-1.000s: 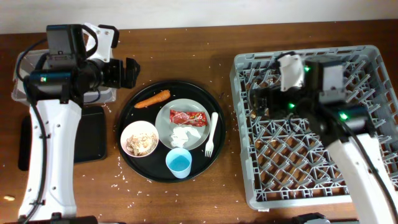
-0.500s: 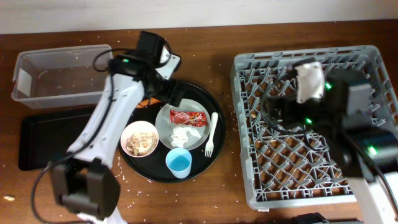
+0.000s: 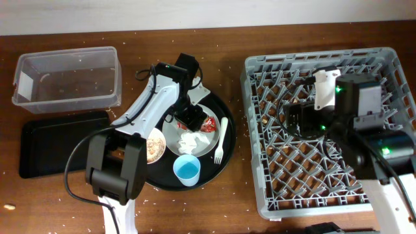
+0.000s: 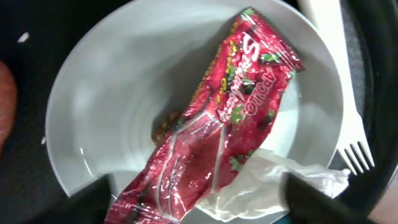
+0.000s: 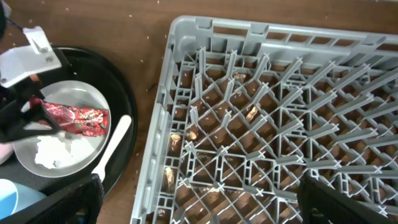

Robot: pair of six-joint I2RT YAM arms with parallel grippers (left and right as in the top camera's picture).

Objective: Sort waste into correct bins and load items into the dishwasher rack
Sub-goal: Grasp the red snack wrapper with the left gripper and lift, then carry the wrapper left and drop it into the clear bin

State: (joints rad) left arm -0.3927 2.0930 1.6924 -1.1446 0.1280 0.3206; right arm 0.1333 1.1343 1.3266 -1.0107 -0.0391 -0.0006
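Over the white plate [image 4: 118, 93], finds the left gripper [image 4: 199, 194] spread wide, straddling one end of the red snack wrapper [image 4: 214, 134] lying against the crumpled white tissue [image 4: 267, 186]. Finds the right gripper [image 5: 199, 199] likewise wide, empty, above the dishwasher rack [image 5: 186, 28].

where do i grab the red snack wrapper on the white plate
Probably pinch the red snack wrapper across its narrow width at the crinkled end under the open left gripper, coming straight down: it lies flat on the white round plate, partly over the crumpled white tissue.
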